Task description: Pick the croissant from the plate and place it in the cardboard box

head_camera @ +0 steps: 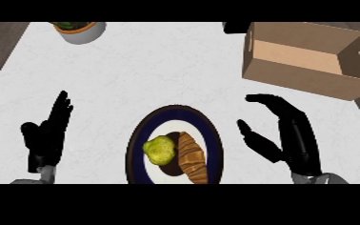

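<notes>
A brown croissant (192, 158) lies on the right half of a white plate with a dark blue rim (175, 110), near the view's lower edge. A green pear-like fruit (159, 151) sits beside it on the left. The open cardboard box (302, 59) stands at the upper right. My right hand (294, 133) is open just right of the plate, fingers extended and slightly bent at the tips, thumb toward the plate, touching nothing. At the lower left my left hand (46, 136) rests open, fingers up.
A grey pot with a green plant (79, 30) stands at the counter's upper left. A dark strip of floor shows past the counter's left edge (8, 43). Bare white counter lies between plate and box.
</notes>
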Controlling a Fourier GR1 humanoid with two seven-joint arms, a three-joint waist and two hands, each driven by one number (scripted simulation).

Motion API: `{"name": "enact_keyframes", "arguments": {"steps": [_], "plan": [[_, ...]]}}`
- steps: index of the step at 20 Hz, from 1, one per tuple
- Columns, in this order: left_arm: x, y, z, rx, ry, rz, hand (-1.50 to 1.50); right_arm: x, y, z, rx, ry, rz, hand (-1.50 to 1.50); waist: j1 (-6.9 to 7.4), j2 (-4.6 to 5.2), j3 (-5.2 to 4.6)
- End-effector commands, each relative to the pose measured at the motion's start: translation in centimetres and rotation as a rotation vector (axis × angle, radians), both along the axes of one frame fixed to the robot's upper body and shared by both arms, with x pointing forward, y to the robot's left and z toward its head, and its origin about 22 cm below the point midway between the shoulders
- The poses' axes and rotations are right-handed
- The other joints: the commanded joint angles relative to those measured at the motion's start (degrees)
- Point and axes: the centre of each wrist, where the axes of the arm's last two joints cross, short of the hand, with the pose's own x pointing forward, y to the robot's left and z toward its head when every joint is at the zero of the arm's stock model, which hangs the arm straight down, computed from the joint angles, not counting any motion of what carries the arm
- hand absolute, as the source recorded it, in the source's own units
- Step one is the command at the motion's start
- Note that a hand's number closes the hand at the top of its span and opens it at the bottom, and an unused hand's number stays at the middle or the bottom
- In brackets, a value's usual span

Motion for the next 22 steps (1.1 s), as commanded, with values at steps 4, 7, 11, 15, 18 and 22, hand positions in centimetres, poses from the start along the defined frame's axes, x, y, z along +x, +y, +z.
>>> {"name": "enact_keyframes", "arguments": {"steps": [4,7,11,15,18,22], "plan": [[0.3,0.9,-0.6,-0.032,0.006,0.043,0.0,-6.6,1.7,0.2,-0.234,0.032,-0.087,-1.5,-0.19,0.22,0.05],[1.0,-0.5,0.0,-0.023,0.008,0.044,0.0,-8.7,2.8,1.2,-0.312,0.131,-0.15,-1.5,0.04,0.28,0.11],[1.4,-1.3,-0.4,-0.021,-0.004,0.024,0.0,-10.1,5.5,5.8,-0.33,0.212,-0.19,-1.5,1.82,0.76,0.15],[2.6,-1.2,0.6,-0.03,-0.015,0.0,0.0,-11.0,8.6,6.2,-0.442,0.347,-0.207,-1.5,2.95,0.98,0.3],[1.7,-1.5,-0.9,-0.037,0.008,-0.005,0.0,-11.1,11.9,7.5,-0.467,0.403,-0.205,-1.5,3.62,1.03,0.24],[3.4,-3.0,0.3,-0.031,-0.01,-0.031,0.0,-9.7,14.9,7.0,-0.535,0.475,-0.196,-1.5,3.66,1.2,0.35]]}}
